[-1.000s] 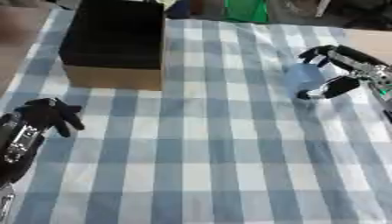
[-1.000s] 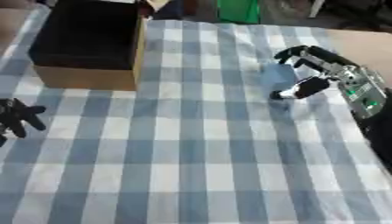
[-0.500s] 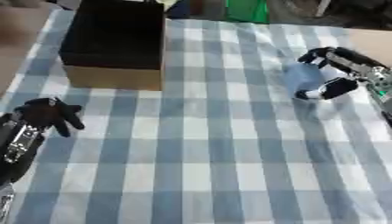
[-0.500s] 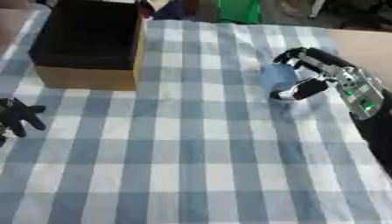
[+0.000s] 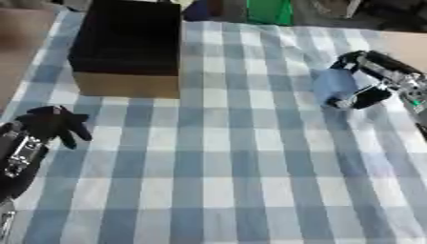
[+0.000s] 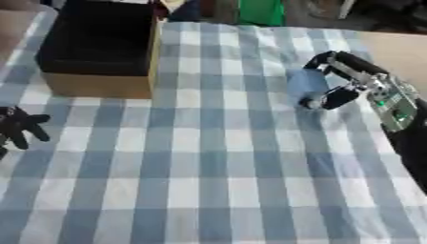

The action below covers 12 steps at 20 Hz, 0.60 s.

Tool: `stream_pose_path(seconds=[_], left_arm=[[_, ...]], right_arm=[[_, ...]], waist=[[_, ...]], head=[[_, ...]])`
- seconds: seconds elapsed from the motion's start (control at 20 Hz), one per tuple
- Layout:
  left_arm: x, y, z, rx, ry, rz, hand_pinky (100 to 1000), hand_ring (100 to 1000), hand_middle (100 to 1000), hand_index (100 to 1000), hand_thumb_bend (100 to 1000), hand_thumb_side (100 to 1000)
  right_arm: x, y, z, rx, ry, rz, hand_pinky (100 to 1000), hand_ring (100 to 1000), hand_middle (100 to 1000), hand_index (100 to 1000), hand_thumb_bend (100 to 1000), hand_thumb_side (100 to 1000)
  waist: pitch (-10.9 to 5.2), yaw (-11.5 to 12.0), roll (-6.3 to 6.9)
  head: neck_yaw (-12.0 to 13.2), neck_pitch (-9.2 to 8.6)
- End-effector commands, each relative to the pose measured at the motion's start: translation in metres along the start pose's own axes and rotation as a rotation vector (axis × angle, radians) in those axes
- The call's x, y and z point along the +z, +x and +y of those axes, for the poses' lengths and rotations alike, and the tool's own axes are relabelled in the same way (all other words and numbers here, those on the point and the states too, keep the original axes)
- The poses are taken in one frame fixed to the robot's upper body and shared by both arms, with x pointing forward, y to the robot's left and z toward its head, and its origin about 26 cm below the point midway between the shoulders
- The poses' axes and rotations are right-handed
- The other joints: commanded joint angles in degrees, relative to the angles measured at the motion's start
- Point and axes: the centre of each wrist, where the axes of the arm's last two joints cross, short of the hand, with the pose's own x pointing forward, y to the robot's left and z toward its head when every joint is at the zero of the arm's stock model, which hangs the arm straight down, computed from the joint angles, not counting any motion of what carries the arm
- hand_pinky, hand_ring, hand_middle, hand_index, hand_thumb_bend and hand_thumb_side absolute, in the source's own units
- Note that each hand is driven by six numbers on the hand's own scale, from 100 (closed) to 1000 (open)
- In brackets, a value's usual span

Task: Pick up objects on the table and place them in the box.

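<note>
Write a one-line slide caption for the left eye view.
Right hand curls its fingers around a pale blue object on the checked tablecloth; left hand idles below the box.

I take this for a staged trial bench in a lab or workshop, though my view does not settle which: a table (image 5: 16,33) of plain brown top, covered almost wholly by a blue-and-white checked cloth (image 5: 225,157), carries one open box (image 5: 127,45) with a black inside and tan cardboard walls. Along the far edge I see only clutter past the cloth, a green object (image 5: 269,10) and some dark shapes I cannot make out. My rig's black robot arm (image 6: 383,97) with its exposed green circuit board suits a test setting.
</note>
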Motion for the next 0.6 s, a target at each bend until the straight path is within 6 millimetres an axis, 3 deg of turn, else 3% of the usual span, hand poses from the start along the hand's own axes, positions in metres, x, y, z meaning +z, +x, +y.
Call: stream_pose_path(seconds=[0.05,0.35,0.6], left_arm=[[-0.002,0.008,0.004,-0.02,-0.006,-0.026,867,536,493,422,205,792],[0.0,0.007,0.004,-0.017,-0.005,-0.02,867,536,493,422,206,791],[0.001,0.006,0.004,-0.016,-0.006,-0.014,867,536,493,422,206,790]], right_arm=[[0.005,0.0,-0.024,0.048,-0.057,-0.011,712,912,418,635,416,100],[0.001,0.026,-0.05,0.086,-0.115,-0.135,710,897,389,617,403,100],[-0.007,0.062,-0.074,0.109,-0.159,-0.278,712,889,389,615,398,100]], waist=[[-1.2,-0.14,0.14],[-1.66,-0.31,0.15],[-2.0,-0.34,0.1]], head=[[0.11,-0.15],[0.16,0.08],[0.13,0.19]])
